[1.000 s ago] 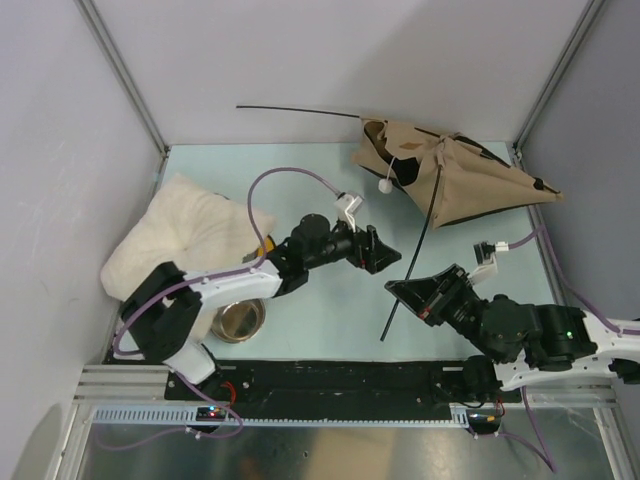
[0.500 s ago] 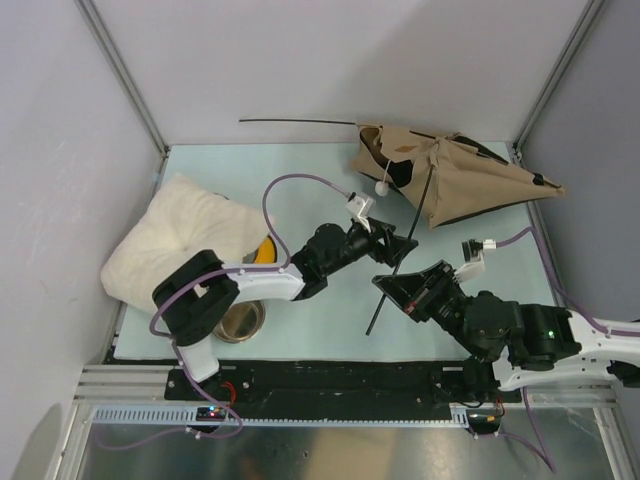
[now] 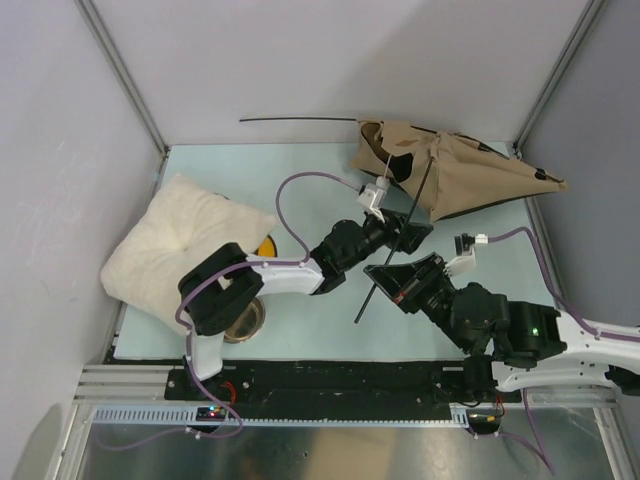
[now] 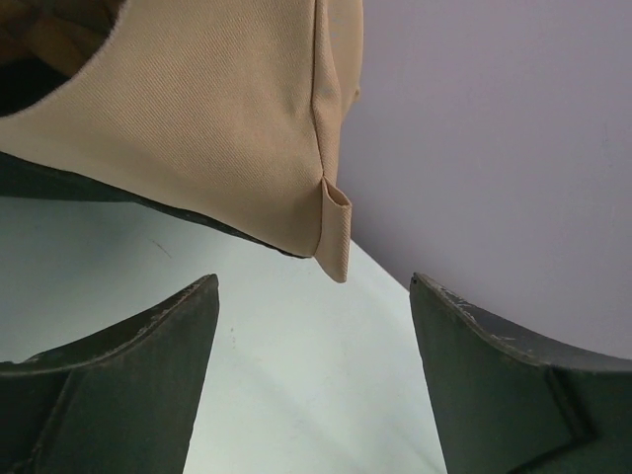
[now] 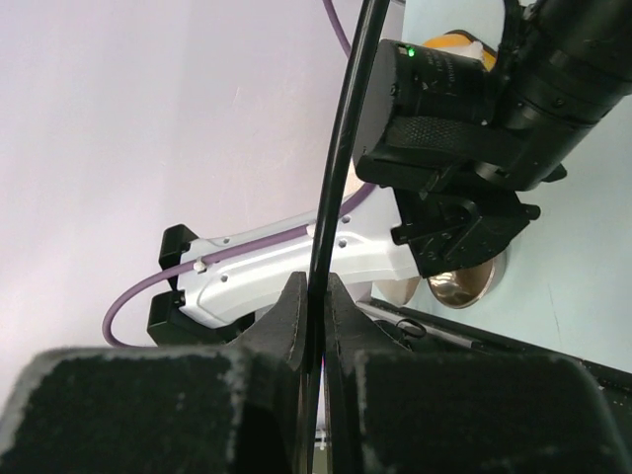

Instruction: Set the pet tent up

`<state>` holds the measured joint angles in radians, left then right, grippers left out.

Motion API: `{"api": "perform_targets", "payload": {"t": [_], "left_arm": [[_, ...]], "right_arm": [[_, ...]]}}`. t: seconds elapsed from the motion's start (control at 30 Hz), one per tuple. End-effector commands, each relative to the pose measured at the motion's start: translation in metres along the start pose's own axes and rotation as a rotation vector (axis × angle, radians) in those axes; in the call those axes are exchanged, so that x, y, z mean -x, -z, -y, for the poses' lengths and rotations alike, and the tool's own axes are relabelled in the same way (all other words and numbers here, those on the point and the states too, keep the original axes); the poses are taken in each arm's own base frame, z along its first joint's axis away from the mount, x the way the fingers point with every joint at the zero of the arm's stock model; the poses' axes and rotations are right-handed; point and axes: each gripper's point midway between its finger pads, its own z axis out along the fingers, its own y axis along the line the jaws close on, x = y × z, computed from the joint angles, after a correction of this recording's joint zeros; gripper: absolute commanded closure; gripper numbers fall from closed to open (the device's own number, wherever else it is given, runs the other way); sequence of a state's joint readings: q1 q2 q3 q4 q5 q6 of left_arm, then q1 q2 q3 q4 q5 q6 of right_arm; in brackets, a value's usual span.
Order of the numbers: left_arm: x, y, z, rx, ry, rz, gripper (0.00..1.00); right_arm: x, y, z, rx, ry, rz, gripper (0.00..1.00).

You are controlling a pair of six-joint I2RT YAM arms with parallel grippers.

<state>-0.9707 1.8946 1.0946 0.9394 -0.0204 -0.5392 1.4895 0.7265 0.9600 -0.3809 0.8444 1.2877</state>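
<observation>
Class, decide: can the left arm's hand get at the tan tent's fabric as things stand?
Probably yes: the left hand is open, and a corner of the pet tent hangs just beyond its fingers, nothing between.

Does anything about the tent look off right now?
Yes. The tan fabric pet tent lies collapsed and crumpled in the far right corner. One thin black pole juts left beyond it; a second black pole slants out, pinched in the right gripper.

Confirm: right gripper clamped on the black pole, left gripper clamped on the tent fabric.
Wrong on the left gripper: the left wrist view shows it open, nothing between its jaws, the pet tent just ahead. The right gripper does clamp the black pole.
</observation>
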Motion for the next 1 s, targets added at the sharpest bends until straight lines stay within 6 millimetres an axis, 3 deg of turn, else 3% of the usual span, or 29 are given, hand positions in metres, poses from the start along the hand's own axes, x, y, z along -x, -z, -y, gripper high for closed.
{"api": "perform_targets", "payload": {"t": [0.0,0.1,0.47,0.77,0.97], "left_arm": [[0.012,-0.013,0.014,-0.021,0.044,0.051,0.19],[0.01,-0.019,0.017,-0.023,0.048,0.053,0.21],[-0.005,-0.043,-0.007,0.106,0.046,0.025,0.44],[-0.026,-0.04,-0.022,0.158,0.057,-0.018,0.47],[-0.027,-0.041,-0.022,0.164,0.061,-0.016,0.58]], "right_arm": [[0.024,-0.002,-0.019,0.027,-0.044,0.084,1.0],[0.023,-0.004,-0.02,0.027,-0.05,0.079,1.0],[0.015,-0.005,-0.023,0.038,-0.054,0.051,1.0],[0.012,-0.005,-0.022,0.038,-0.05,0.036,1.0],[0.015,-0.002,-0.02,0.03,-0.048,0.037,1.0]]}}
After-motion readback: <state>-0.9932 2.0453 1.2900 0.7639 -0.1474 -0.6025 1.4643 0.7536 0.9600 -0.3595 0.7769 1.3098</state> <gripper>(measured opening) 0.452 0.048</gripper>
